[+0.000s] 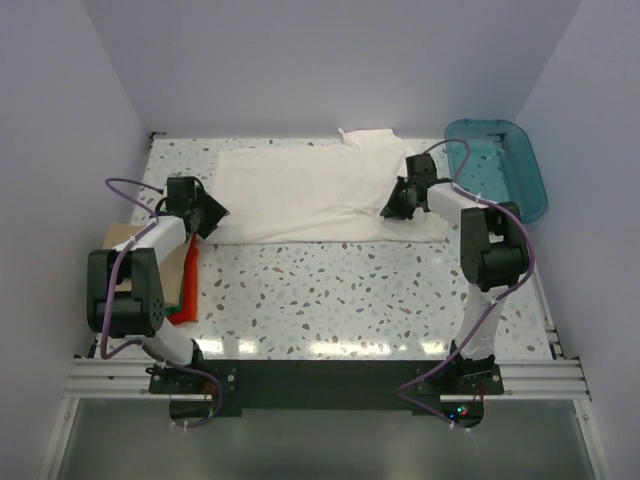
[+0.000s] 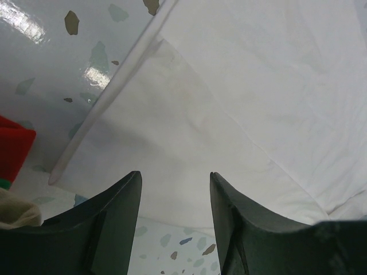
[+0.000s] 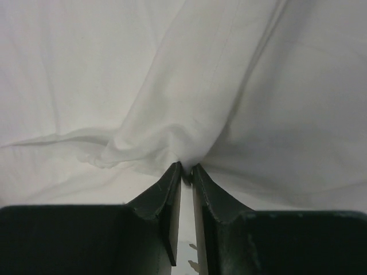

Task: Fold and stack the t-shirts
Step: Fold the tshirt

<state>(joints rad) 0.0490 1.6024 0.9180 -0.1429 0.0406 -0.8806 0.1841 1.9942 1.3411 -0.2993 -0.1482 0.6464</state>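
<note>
Speckled table (image 1: 350,290) carries the white t-shirt (image 1: 300,190), spread flat at 12 o'clock. Right gripper (image 3: 184,172) pinches a bunched fold at its 3 o'clock edge, ready for lifting. Left gripper (image 2: 174,183) hangs wide apart over the 9 o'clock corner, gripping nothing.

The left end effector (image 2: 174,179) gapes over the white shirt (image 2: 258,86) (folded edge showing) on the table (image 2: 51,63); red shirt (image 2: 12,146) at left

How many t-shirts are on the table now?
4: white t-shirt spread at the far side; red shirt, green shirt and tan shirt piled at left edge; left arm may hide more.
</note>
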